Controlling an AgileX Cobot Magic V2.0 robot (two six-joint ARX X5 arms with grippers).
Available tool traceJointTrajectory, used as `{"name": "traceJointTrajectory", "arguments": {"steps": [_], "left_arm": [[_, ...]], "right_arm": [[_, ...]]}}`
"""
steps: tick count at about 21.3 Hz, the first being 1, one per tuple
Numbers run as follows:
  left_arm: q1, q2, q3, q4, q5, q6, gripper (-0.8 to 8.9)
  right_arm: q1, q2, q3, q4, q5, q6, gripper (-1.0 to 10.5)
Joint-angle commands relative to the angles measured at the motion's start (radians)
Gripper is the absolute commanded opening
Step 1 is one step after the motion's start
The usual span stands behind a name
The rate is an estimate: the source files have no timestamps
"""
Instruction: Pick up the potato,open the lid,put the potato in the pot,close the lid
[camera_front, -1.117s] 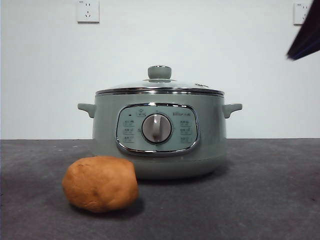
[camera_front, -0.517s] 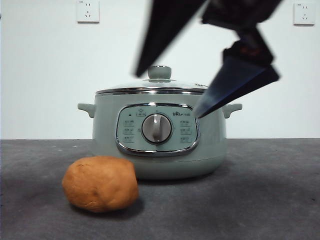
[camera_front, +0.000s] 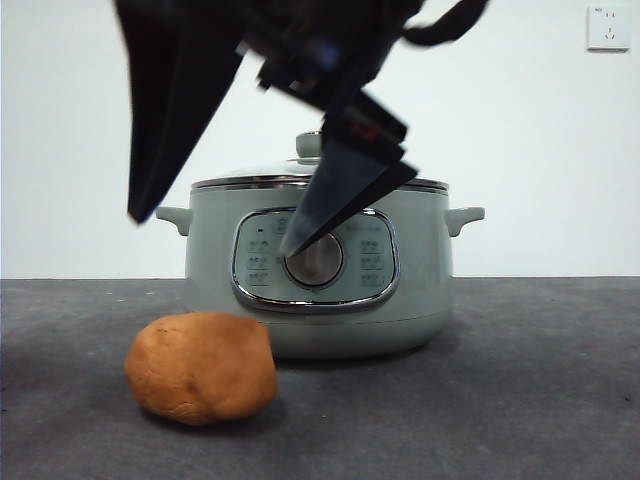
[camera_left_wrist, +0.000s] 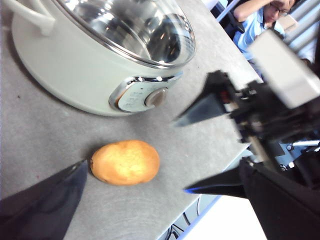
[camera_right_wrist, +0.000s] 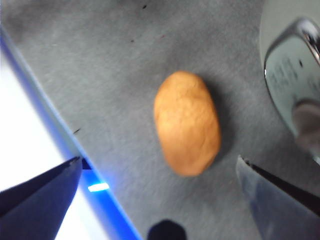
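Right gripper (camera_front: 215, 230) is seen hanging in the air above the potato (camera_front: 201, 367), with its two black jaws spread wide apart and nothing held between them. No part of it is touching the potato. In the right wrist view the potato (camera_right_wrist: 187, 122) is seen lying between the two spread jaws, well below them. The same gripper (camera_left_wrist: 187, 155) is also seen from the left wrist view, hanging over the table's near edge, with the potato (camera_left_wrist: 125, 162) beside it.

Left gripper's own jaws are only partly seen in the left wrist view, one dark jaw at each bottom corner. They are kept wide apart and nothing is held in them.

The potato is found on the grey table (camera_front: 540, 400), just in front of the pot (camera_front: 318, 265) and a little to one side of it. The two are not touching. The pot is stood upright on the table, with its silver dial (camera_front: 318, 262) turned to the front. The lid (camera_front: 250, 178) is set on the pot, and its green knob (camera_front: 309, 146) is partly hidden behind the gripper. A white wall socket (camera_front: 609, 27) is seen on the wall behind
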Motion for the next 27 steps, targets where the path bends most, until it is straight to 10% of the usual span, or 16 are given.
{"name": "traceJointTrajectory", "arguments": {"steps": [1,17,24,27], "left_arm": [[0.0,0.0,0.006,0.003,0.0,-0.001,6.86],[0.0,0.037,0.006,0.004,0.0,0.01,6.86],[0.0,0.048,0.006,0.007,0.0,0.01,6.86],[0.0,0.048,0.006,0.008,0.0,0.01,6.86]], "right_arm": [[0.002,0.058,0.024,0.006,0.016,-0.049,6.7],[0.002,0.272,0.04,0.14,0.038,-0.12,6.5],[0.014,0.274,0.04,0.125,0.034,-0.12,0.1],[0.021,0.274,0.04,0.126,0.038,-0.111,-0.2]]}}
